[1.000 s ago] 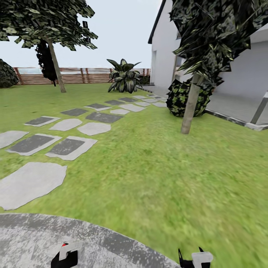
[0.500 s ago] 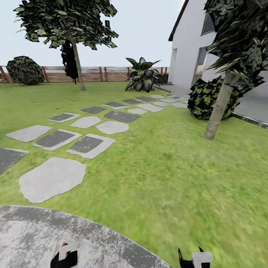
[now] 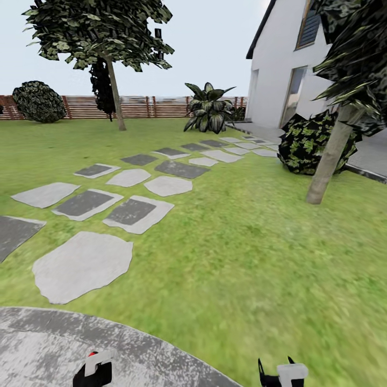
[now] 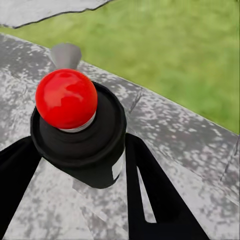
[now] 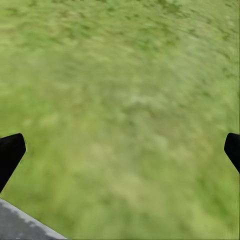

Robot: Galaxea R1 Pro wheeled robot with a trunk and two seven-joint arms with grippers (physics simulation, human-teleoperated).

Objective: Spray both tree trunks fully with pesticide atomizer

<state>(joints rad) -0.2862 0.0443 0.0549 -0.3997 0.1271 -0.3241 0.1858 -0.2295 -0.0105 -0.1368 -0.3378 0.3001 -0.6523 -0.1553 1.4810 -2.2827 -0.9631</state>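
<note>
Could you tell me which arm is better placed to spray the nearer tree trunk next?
Left: its gripper already grips the atomizer. The right gripper hangs open over grass, though the trunk stands to the right.

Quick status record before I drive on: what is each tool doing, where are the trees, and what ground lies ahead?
left tool: shut on the pesticide atomizer, red top up
right tool: open, nothing between its fingers, grass beneath
near tree trunk: ahead to the right, leaning, on the lawn
far tree trunk: ahead to the left, near the fence
ground under robot: grey stone paving with curved edge
path ahead: stepping stones across grass
spraying: not yet begun
</note>
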